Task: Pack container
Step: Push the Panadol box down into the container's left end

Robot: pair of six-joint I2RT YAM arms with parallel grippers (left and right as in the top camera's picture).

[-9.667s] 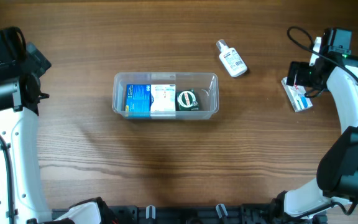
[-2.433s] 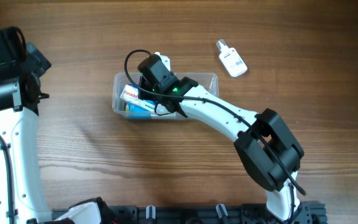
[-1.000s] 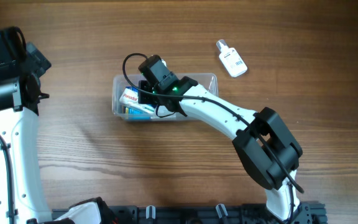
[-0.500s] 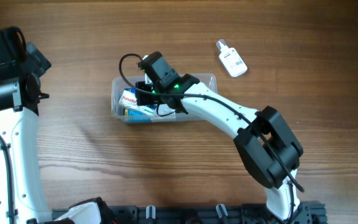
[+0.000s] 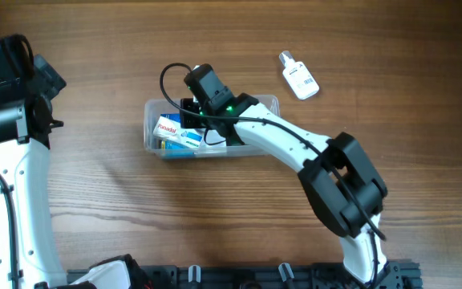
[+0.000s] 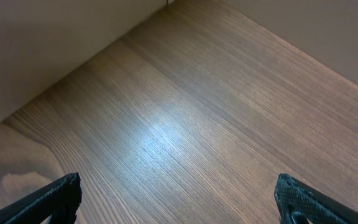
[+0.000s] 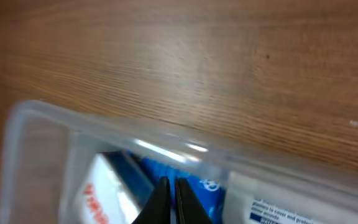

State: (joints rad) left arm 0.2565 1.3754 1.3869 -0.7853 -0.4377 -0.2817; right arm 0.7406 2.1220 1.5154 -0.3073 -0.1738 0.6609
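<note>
The container [image 5: 273,112] sat on the brown wooden table [image 5: 135,209], a bit to the left of the middle; it was a clear, flat tub with round corners. The right arm [image 5: 295,152] reached across the table and over the tub; the right gripper [image 7: 170,194] hung just inside the tub's far wall, near its left end; its two thin fingers [image 7: 161,198] were pressed close together, and nothing could be seen between them. A white box with red letters [image 5: 167,126] lay tilted at the left end of the tub, on top of a blue box [image 5: 184,140]. A small spray bottle [image 5: 298,76] lay on the table, up and to the right, well apart from the tub. The left gripper [image 6: 176,190] was far off at the left side, over bare wood; its fingers were spread wide and held nothing.
</note>
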